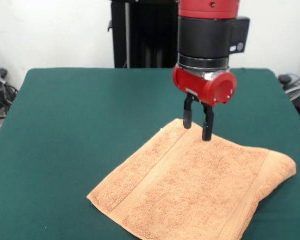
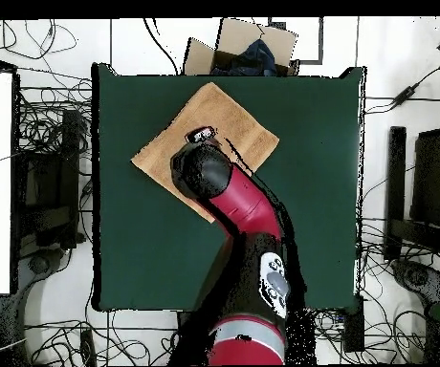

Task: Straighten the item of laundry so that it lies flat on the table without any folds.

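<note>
Pincer [image 1: 198, 127] slightly parted, two black fingers with a narrow gap between them, nothing held; tips hanging at the far corner of the towel [image 1: 195, 192], well above the terry; red wrist and black forearm rising straight up out of the front view.

Seen from the front, towel spread as a diamond on the green table [image 1: 80, 120], lying at about 5 o'clock from the table's centre, close to the near edge; woven band running along the left side, a second band near the right side; most of the surface smooth and level.

Judged as mostly done, but not finished; right corner, at 3 o'clock on the towel, looking thick and rounded, probably doubled under; near edge partly cut off at the bottom, so not checkable there.

Seen from overhead, towel [image 2: 226, 119] toward 12 o'clock on the table, one part hidden beneath the arm.

Left to do, most likely: unrolling that right corner and pulling it outward.
</note>
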Robot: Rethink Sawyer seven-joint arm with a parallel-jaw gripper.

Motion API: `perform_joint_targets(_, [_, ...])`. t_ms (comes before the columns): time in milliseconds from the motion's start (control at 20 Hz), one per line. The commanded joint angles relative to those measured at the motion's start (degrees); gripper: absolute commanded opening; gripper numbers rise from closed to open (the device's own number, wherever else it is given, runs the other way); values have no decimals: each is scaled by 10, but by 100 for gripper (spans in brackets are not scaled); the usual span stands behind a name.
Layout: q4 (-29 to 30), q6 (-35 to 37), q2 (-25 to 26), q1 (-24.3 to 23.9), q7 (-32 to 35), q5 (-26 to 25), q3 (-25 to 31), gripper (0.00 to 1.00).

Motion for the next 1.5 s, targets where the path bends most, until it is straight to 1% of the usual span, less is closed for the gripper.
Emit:
perform_joint_targets(50, [84,-29,19,-36,67,-45,44,100])
perform_joint_targets(150, [84,-39,25,-44,67,-53,49,100])
perform_joint_targets(300, [83,-81,44,-67,71,-73,71,100])
perform_joint_targets(500, [73,-114,69,-80,77,-96,80,100])
perform_joint_targets(700, [61,-137,92,-81,87,-109,77,100])
perform_joint_targets(900, [57,-168,110,-90,98,-124,90,100])
perform_joint_targets(1250, [45,-187,131,-88,113,-127,98,100])
perform_joint_targets(1500, [33,-203,142,-84,132,-115,121,100])
